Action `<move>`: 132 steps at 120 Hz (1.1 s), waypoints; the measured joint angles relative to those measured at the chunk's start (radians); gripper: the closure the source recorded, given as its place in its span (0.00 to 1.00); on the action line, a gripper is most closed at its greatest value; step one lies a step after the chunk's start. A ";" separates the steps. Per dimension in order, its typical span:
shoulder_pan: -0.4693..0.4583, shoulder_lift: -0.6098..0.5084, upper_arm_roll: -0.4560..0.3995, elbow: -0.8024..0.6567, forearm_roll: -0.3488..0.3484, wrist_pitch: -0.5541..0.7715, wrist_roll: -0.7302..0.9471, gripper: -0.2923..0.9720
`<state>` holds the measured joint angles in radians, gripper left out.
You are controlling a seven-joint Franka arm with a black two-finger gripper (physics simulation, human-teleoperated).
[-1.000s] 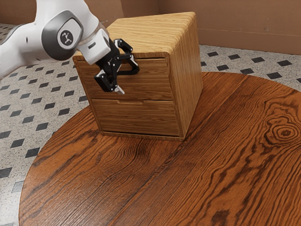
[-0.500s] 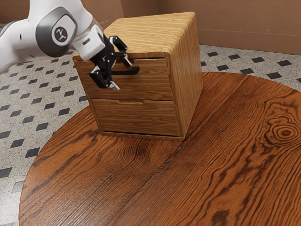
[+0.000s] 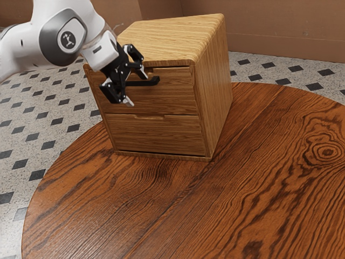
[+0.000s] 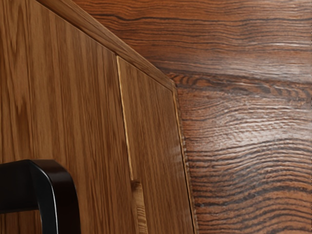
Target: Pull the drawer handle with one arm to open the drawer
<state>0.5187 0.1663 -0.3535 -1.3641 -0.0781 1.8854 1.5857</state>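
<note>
The hand gapes wide, one finger on each side of the black handle, gripping nothing, apparently placed to hook it for the pull. The top drawer looks shut, in the cabinet at the surface's far edge.

White, rounded arm links carry a grey circular joint cap with a white emblem, terminating in a black two-finger tool.

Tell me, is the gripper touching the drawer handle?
Cannot tell. In the exterior view the gripper overlaps one end of the handle, black on black, with neither contact nor gap plain.
</note>
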 joint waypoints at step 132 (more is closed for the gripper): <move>0.002 -0.054 0.009 -0.063 -0.004 -0.025 -0.006 0.24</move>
<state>0.5207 0.1123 -0.3440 -1.4273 -0.0817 1.8608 1.5795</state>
